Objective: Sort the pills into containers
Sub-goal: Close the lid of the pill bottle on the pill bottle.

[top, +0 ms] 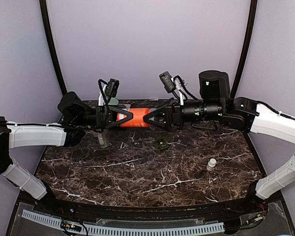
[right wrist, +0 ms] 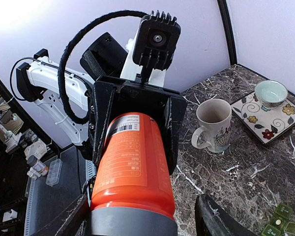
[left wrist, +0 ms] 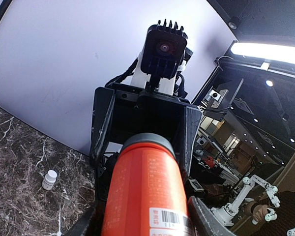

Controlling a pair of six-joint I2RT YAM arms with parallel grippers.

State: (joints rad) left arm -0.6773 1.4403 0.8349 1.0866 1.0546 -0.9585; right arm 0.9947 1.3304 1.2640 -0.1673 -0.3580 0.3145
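An orange bottle (top: 140,118) with a grey cap (right wrist: 132,228) hangs level in the air above the back of the table. My left gripper (top: 132,118) is shut on its base end, where a barcode label shows in the left wrist view (left wrist: 169,216). My right gripper (top: 151,119) faces it from the right with its jaws around the cap end. In the right wrist view a gap shows between the cap and my right finger (right wrist: 211,216). A small white pill bottle (top: 211,163) stands on the table at the right. A green pill box (top: 162,144) lies mid-table.
A white patterned mug (right wrist: 214,125) stands on the dark marble table (top: 137,172) at the back left. Beside it is a flowered tray (right wrist: 285,115) holding a small bowl (right wrist: 270,93). The white pill bottle also shows in the left wrist view (left wrist: 49,179).
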